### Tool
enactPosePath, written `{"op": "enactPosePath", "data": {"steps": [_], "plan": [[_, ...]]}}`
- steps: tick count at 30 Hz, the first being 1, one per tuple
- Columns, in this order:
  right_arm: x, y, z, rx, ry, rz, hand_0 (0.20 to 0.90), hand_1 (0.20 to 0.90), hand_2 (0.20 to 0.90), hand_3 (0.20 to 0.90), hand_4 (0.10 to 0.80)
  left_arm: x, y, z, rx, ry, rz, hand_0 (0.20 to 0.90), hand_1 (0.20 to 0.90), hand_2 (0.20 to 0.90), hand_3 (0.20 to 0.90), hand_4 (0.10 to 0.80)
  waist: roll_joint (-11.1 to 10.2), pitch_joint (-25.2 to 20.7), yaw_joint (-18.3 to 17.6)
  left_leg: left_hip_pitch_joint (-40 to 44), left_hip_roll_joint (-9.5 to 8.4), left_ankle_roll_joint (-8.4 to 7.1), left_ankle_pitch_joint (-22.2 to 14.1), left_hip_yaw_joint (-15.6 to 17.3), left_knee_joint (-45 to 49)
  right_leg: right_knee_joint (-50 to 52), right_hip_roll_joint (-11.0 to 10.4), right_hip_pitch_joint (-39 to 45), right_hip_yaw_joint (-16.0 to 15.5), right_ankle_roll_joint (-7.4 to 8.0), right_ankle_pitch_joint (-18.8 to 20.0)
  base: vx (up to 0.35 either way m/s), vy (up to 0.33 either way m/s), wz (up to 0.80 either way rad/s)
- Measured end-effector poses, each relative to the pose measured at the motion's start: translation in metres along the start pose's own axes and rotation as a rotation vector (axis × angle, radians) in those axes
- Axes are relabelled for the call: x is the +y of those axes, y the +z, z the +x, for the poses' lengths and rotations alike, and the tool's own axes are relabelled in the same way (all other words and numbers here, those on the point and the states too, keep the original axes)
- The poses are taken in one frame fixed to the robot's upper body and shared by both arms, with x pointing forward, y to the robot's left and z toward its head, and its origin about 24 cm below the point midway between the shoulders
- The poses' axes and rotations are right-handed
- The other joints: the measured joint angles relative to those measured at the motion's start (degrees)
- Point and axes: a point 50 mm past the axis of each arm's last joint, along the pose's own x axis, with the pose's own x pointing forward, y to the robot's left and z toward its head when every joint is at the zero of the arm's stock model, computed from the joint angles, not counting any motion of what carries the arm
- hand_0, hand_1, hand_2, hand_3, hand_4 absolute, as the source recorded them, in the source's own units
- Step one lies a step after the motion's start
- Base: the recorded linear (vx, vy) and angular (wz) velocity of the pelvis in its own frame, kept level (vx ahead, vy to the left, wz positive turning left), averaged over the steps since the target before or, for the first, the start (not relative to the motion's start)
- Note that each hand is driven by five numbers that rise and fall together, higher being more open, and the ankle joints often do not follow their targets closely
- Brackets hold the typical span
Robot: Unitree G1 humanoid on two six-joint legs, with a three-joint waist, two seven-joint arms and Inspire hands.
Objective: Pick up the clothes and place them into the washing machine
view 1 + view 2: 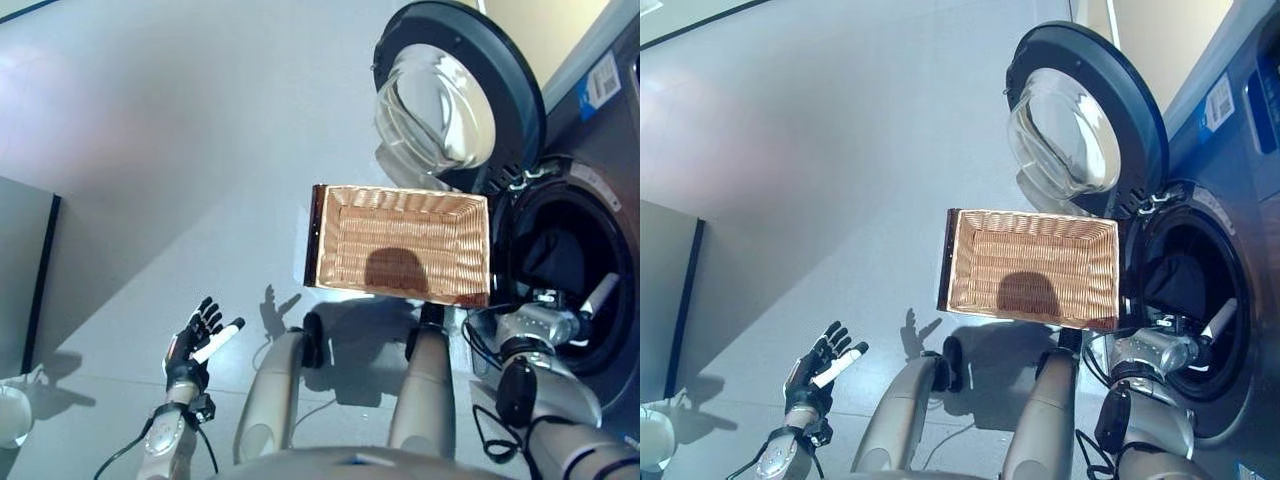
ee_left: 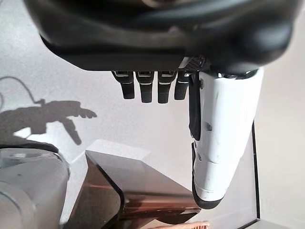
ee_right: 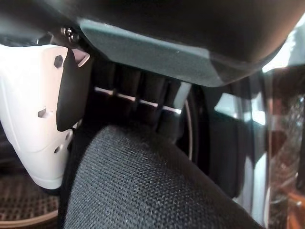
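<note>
Grey floor [image 1: 200, 150] is shown beneath a front-loading washing machine [image 1: 600, 180], which stands at the right of the head views with its round glass door [image 1: 450, 100] swung fully open. A wicker basket [image 1: 400, 245] is seen just beside the drum opening [image 1: 1185, 290], with no garment visible inside it.

The right hand [image 1: 1185, 345] is reached to the mouth of the drum, its white-covered thumb [image 1: 600, 295] raised at the rim. In the right wrist view, a dark knitted garment [image 3: 152, 186] is shown pressed close under the fingers [image 3: 138, 102], which are bent down over the cloth while the thumb is set alongside it; the garment is therefore taken to be gripped, though the contact itself is largely hidden by the fabric. Dark cloth is also seen inside the drum in the head views.

The left hand [image 1: 195, 345] is held low at the left, well apart from the basket and the machine, with fingers [image 2: 150, 88] spread, relaxed and empty. A brown edge of the basket is glimpsed past it in the left wrist view.
</note>
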Motion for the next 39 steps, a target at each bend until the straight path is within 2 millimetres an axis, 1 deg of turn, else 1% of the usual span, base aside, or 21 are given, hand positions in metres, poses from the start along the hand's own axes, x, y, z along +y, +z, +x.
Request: {"op": "enactPosePath", "data": {"steps": [1, 3, 5, 7, 9, 11, 14, 20, 28, 32, 37, 38, 39], "plan": [[0.008, 0.005, 0.002, -0.015, -0.004, 0.025, 0.2, 0.2, 0.2, 0.2, 0.3, -0.001, 0.0, 0.0, 0.001, -0.008, 0.008, 0.9, 0.9, 0.9, 0.9, 0.8, 0.5, -0.33, -0.01, -0.17, -0.17, 0.15, -0.08, 0.03, -0.02, -0.06, -0.2, -0.04, -0.01, 0.03, 0.03, 0.015, 0.033, 0.06], [0.017, 0.015, 0.006, -0.048, -0.005, 0.038, 0.2, 0.2, 0.2, 0.2, 0.3, -0.003, 0.0, 0.0, 0.0, -0.015, 0.011, 0.9, 0.9, 0.9, 0.9, 0.8, 1.14, -0.76, 0.0, -0.24, -0.75, 0.32, -0.17, -0.02, -0.22, -0.04, -0.76, -0.11, -0.02, 0.11, -0.02, 0.016, 0.028, 0.1], [0.021, 0.022, 0.008, -0.075, -0.012, 0.049, 0.2, 0.2, 0.2, 0.2, 0.3, -0.004, 0.0, 0.0, 0.002, -0.018, 0.012, 0.9, 0.9, 0.9, 0.9, 0.8, 1.78, -1.2, 0.03, -0.52, -0.97, 0.48, -0.22, 0.0, -0.25, -0.11, -0.92, -0.17, -0.09, 0.13, -0.03, 0.008, 0.021, 0.09], [0.027, 0.034, 0.012, -0.107, -0.039, 0.077, 0.2, 0.2, 0.2, 0.2, 0.3, -0.005, 0.001, 0.0, -0.005, -0.019, 0.015, 0.9, 0.9, 0.9, 0.9, 0.8, 2.28, -1.54, 0.28, -0.75, -1.27, 0.52, -0.2, 0.1, -0.29, -0.17, -1.21, -0.33, -0.08, 0.21, -0.09, 0.011, 0.043, 0.06], [0.031, 0.041, 0.014, -0.127, -0.073, 0.089, 0.2, 0.2, 0.2, 0.2, 0.3, -0.006, 0.004, 0.001, -0.018, -0.024, 0.015, 0.9, 0.9, 0.9, 0.9, 0.8, 2.35, -1.59, 0.29, -0.84, -1.76, 0.62, -0.08, 0.12, -0.62, -0.13, -1.57, -0.66, 0.04, 0.35, -0.18, 0.009, 0.02, 0.05], [0.036, 0.049, 0.016, -0.153, -0.101, 0.112, 0.2, 0.2, 0.2, 0.2, 0.3, -0.009, 0.008, 0.001, -0.034, -0.035, 0.014, 0.9, 0.9, 0.9, 0.9, 0.8, 2.39, -1.61, 0.35, -0.99, -2.05, 0.82, 0.13, 0.87, -1.06, -0.08, -1.98, -1.28, 0.42, 0.36, -0.19, 0.0, 0.0, 0.0], [0.041, 0.058, 0.019, -0.168, -0.161, 0.15, 0.2, 0.2, 0.2, 0.2, 0.3, -0.01, 0.013, 0.002, -0.057, -0.046, 0.015, 0.9, 0.9, 0.9, 0.9, 0.8, 2.71, -1.77, 0.57, -0.99, -2.14, 0.99, -0.01, 1.01, -1.05, -0.14, -2.1, -1.29, 0.56, 0.37, -0.22, 0.0, 0.0, 0.0], [0.048, 0.073, 0.022, -0.204, -0.184, 0.166, 0.2, 0.2, 0.2, 0.2, 0.3, -0.007, 0.016, 0.003, -0.061, -0.049, 0.03, 0.9, 0.9, 0.9, 0.9, 0.8, 2.94, -1.85, 1.08, -0.98, -2.14, 1.01, -0.1, 1.03, -0.99, -0.12, -2.13, -1.3, 0.55, 0.42, -0.32, 0.0, 0.0, 0.0], [0.048, 0.075, 0.022, -0.206, -0.196, 0.176, 0.2, 0.2, 0.2, 0.2, 0.3, -0.005, 0.016, 0.002, -0.052, -0.047, 0.036, 0.9, 0.9, 0.9, 0.9, 0.8, 2.97, -1.85, 1.17, -1.03, -2.16, 1.15, -0.33, 1.28, -0.97, -0.49, -2.1, -1.37, 0.59, 0.45, -0.29, 0.0, 0.002, 0.0], [0.049, 0.076, 0.022, -0.219, -0.201, 0.195, 0.2, 0.2, 0.2, 0.2, 0.3, -0.006, 0.016, 0.002, -0.052, -0.048, 0.035, 0.9, 0.9, 0.9, 0.9, 0.8, 2.97, -1.83, 1.18, -1.26, -2.26, 1.34, -0.51, 1.87, -0.97, -0.41, -2.11, -2.0, 1.29, 0.44, -0.28, 0.002, 0.002, -0.05], [0.043, 0.076, 0.021, -0.237, -0.24, 0.212, 0.2, 0.2, 0.2, 0.2, 0.3, -0.006, 0.016, 0.003, -0.053, -0.049, 0.034, 0.9, 0.9, 0.9, 0.9, 0.8, 3.12, -1.77, 1.0, -1.19, -2.31, 1.34, -0.74, 1.93, -0.87, -0.21, -2.09, -2.01, 1.53, 0.41, -0.31, 0.0, 0.0, 0.0], [0.042, 0.075, 0.021, -0.236, -0.244, 0.21, 0.227, 0.227, 0.227, 0.227, 0.32, -0.006, 0.016, 0.003, -0.053, -0.048, 0.034, 0.9, 0.9, 0.9, 0.9, 0.8, 3.12, -1.77, 0.99, -1.17, -2.31, 1.38, -0.77, 2.0, -0.8, -0.21, -2.09, -2.01, 1.59, 0.41, -0.31, 0.0, 0.0, 0.0], [0.041, 0.074, 0.021, -0.233, -0.247, 0.21, 0.9, 0.9, 0.9, 0.9, 0.8, -0.006, 0.016, 0.003, -0.053, -0.048, 0.034, 0.9, 0.9, 0.9, 0.9, 0.8, 3.1, -1.76, 0.96, -1.13, -2.31, 1.4, -0.78, 2.04, -0.73, -0.18, -2.09, -1.99, 1.65, 0.41, -0.31, 0.0, 0.0, 0.0]]}}
